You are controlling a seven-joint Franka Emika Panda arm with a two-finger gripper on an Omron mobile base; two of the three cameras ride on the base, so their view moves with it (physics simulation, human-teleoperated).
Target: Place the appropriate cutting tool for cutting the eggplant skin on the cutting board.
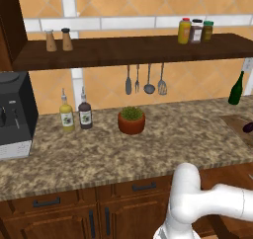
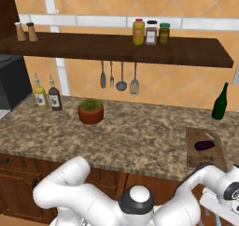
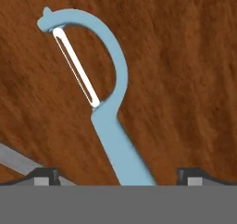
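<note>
The cutting tool (image 3: 99, 93) is a pale blue peeler with a white blade. It lies flat on a brown wooden surface, blade end away from me. My gripper (image 3: 119, 174) is open, close above it, and the handle runs between the two fingertips (image 3: 44, 174) without touching either. On the counter's right end the eggplant (image 2: 204, 145) rests on the cutting board (image 2: 196, 157); both also appear in the left base view, the eggplant (image 1: 248, 128) on the cutting board (image 1: 233, 121). My arm (image 2: 224, 187) bends down in front of the counter, below the board.
A potted plant (image 1: 131, 120), two sauce bottles (image 1: 75, 114) and a coffee machine (image 1: 15, 114) stand on the counter. A green bottle (image 2: 220, 102) stands behind the board. Dark utensils (image 2: 119, 78) hang under the shelf. A grey metal strip (image 3: 14, 159) lies left of the peeler.
</note>
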